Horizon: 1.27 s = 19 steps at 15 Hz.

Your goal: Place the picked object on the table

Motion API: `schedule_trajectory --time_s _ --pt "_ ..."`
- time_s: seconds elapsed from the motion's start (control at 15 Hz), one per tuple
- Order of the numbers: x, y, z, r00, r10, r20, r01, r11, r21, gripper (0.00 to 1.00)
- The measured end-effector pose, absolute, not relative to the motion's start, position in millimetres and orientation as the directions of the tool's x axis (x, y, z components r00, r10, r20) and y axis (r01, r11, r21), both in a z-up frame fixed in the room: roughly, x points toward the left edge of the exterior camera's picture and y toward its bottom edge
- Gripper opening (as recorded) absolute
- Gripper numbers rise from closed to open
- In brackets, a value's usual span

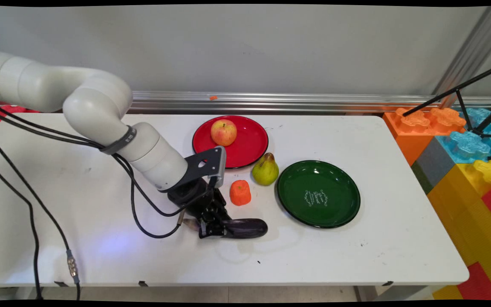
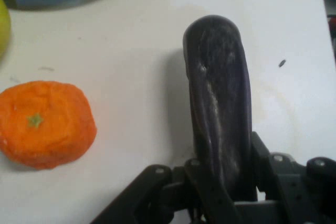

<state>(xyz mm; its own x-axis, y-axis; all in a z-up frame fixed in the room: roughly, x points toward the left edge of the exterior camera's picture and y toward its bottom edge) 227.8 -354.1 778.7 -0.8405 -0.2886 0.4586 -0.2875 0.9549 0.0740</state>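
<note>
So your gripper point(image 1: 211, 228) is clamped on the eggplant point(image 1: 245, 227) just above the bench point(image 1: 100, 238), with the orange piece point(image 1: 240, 192) at its 12 o'clock and the green plate point(image 1: 318, 194) around 2.

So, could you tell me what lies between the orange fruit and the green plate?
In the main view, the pear sits between the orange fruit and the green plate, slightly toward the wall.

1. My gripper point(image 1: 212, 225) holds the eggplant point(image 1: 245, 227) just above the table point(image 1: 356, 256).
2. The mandarin sits just behind it.
3. The pear point(image 1: 265, 170) stands between two plates point(image 1: 252, 145); the apple point(image 1: 223, 132) rests on the farther one.
</note>
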Motion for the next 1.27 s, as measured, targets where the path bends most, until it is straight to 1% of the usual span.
schedule_trajectory --time_s 0.73,0.8,1.27 --pt "237 -343 773 -0.849 -0.238 0.471 -0.248 0.968 0.042 0.00" --pt "238 -343 773 -0.851 -0.233 0.472 -0.243 0.969 0.040 1.00" --pt "241 -338 773 -0.861 -0.203 0.467 -0.214 0.976 0.031 1.00"
